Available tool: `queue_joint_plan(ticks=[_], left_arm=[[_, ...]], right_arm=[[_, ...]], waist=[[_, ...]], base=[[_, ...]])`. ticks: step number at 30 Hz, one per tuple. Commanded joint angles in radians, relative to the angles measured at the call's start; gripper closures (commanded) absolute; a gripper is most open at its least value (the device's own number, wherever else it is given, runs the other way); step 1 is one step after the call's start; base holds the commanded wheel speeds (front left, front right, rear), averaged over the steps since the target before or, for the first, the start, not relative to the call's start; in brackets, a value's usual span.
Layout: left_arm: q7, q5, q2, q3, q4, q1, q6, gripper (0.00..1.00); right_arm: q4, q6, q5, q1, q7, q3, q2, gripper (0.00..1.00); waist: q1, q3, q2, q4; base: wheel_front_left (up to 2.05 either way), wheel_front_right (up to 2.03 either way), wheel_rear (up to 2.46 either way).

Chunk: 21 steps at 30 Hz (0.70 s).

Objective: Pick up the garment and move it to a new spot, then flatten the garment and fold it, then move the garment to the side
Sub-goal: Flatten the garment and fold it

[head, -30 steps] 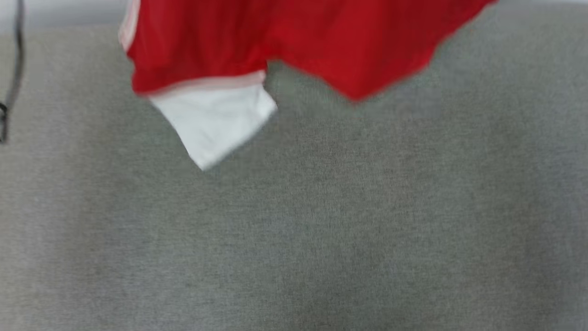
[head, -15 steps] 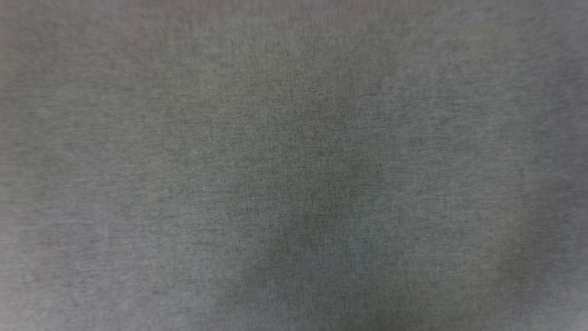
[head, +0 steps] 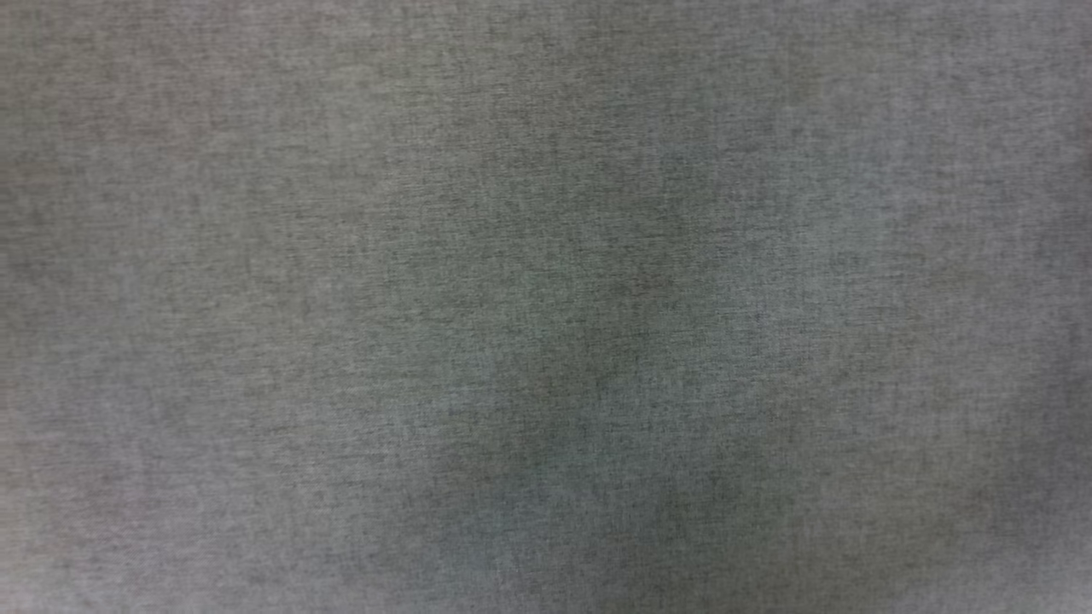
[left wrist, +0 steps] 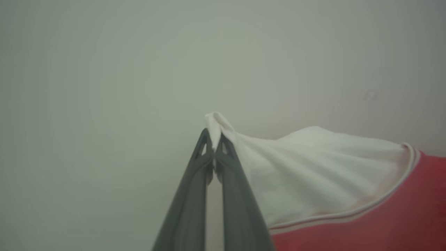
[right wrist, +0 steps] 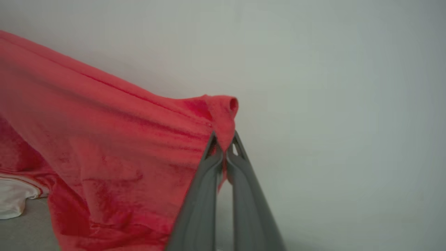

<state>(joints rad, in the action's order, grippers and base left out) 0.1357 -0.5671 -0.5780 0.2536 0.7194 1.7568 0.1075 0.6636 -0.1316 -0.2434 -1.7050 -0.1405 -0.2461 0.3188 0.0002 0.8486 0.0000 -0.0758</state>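
Left gripper [left wrist: 213,141] clamped shut on garment [left wrist: 313,174] at white sleeve tip; right gripper [right wrist: 224,141] clamped on a red corner. It hangs stretched between, evidently for spreading flat.

Grey woven cloth surface [head: 256,426], a darker patch at its middle; plain pale wall [left wrist: 104,69].

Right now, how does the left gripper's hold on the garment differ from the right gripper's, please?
The left gripper pinches white cloth of the garment; the right gripper pinches red. In its own view, the left gripper's cloth trails right, the right gripper's left. Both are shut on it.
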Motion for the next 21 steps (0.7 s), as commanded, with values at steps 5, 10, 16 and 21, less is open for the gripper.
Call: queue_joint_plan(ticks=[5, 10, 16, 21], left_arm=[[0.028, -0.047, -0.005, 0.006, 0.064, -0.095, 0.015, 1.00], [0.060, -0.129, -0.017, 0.035, 0.071, -0.357, 0.021, 1.00], [0.081, -0.240, -0.019, 0.045, -0.004, -0.725, 0.021, 1.00], [0.087, -0.296, -0.008, 0.038, -0.103, -1.034, -0.007, 1.00]], right_arm=[[0.074, 0.002, -0.047, 0.042, 0.052, -0.057, 0.015, 1.00], [0.114, 0.002, -0.131, 0.229, 0.099, -0.136, 0.051, 1.00], [0.057, 0.002, -0.205, 0.508, 0.089, -0.183, 0.106, 1.00], [-0.034, 0.003, -0.255, 0.787, 0.051, -0.140, 0.152, 1.00]], waist=[[-0.0002, -0.035, 0.0000, 0.015], [-0.0002, -0.165, 0.0000, 0.036], [-0.0002, -0.329, 0.0000, 0.061], [-0.0002, -0.455, 0.0000, 0.081]], base=[[0.00, 0.00, 0.00], [0.00, 0.00, 0.00], [0.00, 0.00, 0.00], [0.00, 0.00, 0.00]])
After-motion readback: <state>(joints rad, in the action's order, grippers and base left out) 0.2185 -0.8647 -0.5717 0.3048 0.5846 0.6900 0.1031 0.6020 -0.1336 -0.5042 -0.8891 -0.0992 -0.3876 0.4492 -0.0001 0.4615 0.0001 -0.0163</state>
